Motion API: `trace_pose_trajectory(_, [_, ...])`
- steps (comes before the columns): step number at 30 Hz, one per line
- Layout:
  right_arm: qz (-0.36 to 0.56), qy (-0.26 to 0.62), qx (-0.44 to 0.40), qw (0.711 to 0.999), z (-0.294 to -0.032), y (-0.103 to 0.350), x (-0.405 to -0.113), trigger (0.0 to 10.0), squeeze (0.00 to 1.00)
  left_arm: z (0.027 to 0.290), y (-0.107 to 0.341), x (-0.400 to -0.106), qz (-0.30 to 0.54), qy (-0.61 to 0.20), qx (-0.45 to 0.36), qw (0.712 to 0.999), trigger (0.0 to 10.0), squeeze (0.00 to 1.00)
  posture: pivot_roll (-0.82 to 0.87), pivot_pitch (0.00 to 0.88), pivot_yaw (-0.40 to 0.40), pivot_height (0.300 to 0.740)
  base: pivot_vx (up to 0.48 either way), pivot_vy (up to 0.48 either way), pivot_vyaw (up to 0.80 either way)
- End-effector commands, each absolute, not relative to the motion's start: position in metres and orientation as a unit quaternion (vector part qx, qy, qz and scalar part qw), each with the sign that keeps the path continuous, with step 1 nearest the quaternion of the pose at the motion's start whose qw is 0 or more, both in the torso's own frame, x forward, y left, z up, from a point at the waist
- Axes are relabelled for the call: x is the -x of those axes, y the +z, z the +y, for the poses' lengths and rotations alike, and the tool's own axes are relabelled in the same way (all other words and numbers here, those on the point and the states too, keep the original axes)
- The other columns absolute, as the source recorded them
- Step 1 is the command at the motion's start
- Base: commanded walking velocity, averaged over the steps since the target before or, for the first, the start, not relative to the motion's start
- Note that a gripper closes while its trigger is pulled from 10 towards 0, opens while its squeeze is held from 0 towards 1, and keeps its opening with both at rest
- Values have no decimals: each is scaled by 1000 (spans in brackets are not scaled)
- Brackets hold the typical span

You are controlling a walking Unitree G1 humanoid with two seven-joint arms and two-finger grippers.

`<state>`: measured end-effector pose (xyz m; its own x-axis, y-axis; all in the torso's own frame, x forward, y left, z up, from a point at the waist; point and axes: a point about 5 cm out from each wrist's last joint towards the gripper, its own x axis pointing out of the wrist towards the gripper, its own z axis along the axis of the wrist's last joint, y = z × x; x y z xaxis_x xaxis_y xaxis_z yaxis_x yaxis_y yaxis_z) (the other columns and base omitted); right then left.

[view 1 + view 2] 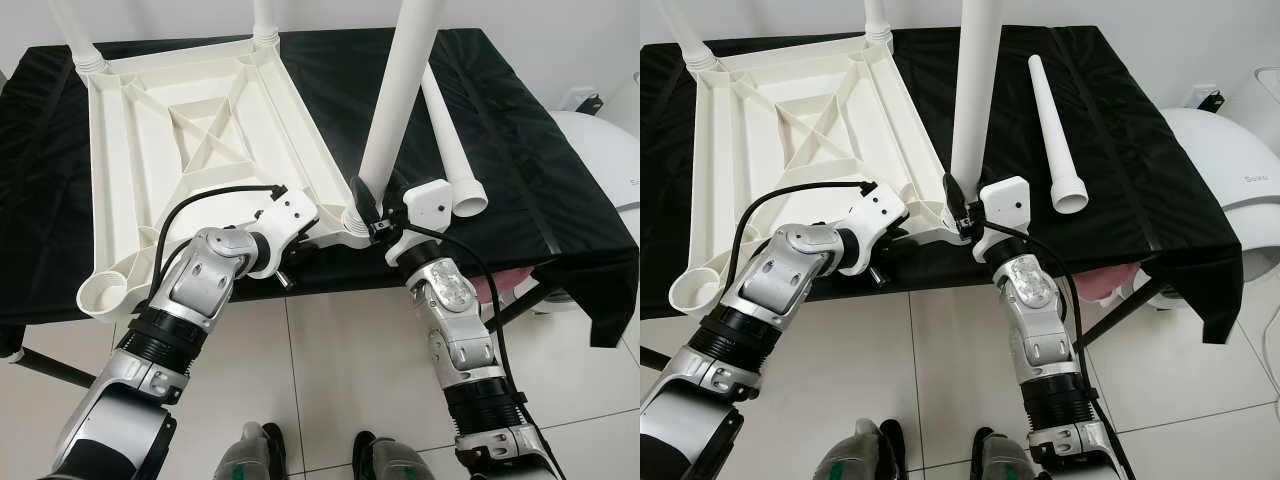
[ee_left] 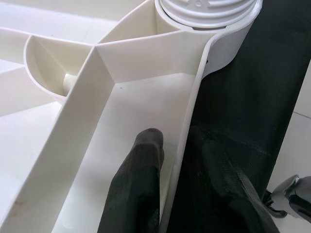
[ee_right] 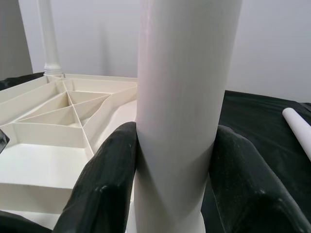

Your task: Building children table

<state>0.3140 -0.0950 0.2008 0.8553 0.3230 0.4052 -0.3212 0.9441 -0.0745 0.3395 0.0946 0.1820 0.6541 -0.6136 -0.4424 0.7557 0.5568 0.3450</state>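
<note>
The white plastic table top (image 1: 190, 130) lies upside down on a black cloth. Two white legs (image 1: 75, 35) (image 1: 265, 20) stand in its far corners. A third leg (image 1: 395, 100) stands upright in the near right corner socket. My right gripper (image 3: 175, 145) is shut on it just above the socket, one finger on each side. My left gripper (image 2: 182, 160) clamps the table top's near rim close to that corner, one finger inside the rim and one outside. A fourth leg (image 1: 1055, 130) lies loose on the cloth to the right. The near left socket (image 1: 105, 293) holds nothing.
The cloth-covered work table (image 1: 560, 200) ends just before my arms, with tiled floor (image 1: 340, 360) below. A white rounded appliance (image 1: 605, 160) stands at the right. Something pink (image 1: 490, 290) shows under the cloth's right edge. My feet (image 1: 320, 455) are near the bottom.
</note>
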Motion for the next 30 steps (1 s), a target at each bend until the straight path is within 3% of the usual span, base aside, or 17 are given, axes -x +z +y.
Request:
trace_pose_trajectory(1, [-179,153,5,972,-96,188,-314,10000,0,91,202,-342,92,-375,-279,879,10000,0,-99,179,2,740,0,0,0])
trace_pose_trajectory(30, [-155,31,2,987,-85,180,-312,10000,0,92,203,-342,91,-374,-284,878,10000,0,-89,185,6,740,0,0,0])
